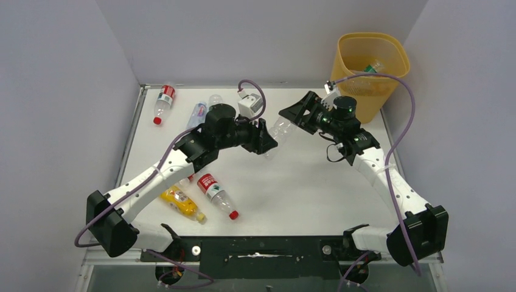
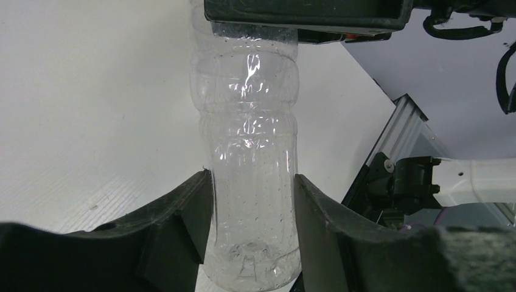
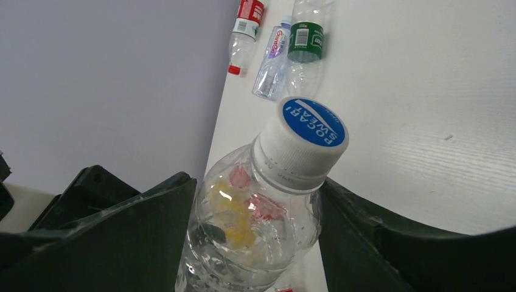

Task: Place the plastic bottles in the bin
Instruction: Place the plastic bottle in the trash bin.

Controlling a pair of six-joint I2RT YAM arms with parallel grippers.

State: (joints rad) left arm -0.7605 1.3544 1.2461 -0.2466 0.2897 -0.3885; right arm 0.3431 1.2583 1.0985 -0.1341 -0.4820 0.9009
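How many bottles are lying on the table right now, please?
6: a red-label bottle, a blue-label bottle and a green-label bottle at the far left; a yellow bottle and two more red-label bottles near the left arm; it may hide more.

Clear bottle (image 3: 243, 243) (white cap (image 3: 301, 146), blue top) between fingers of right pincer (image 3: 257, 185); three bottles (image 3: 277, 55) lying beyond on table (image 3: 426, 91)

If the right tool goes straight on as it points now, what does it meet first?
The clear bottle, already between its jaws; beyond it, probably the left tool holding the other end.
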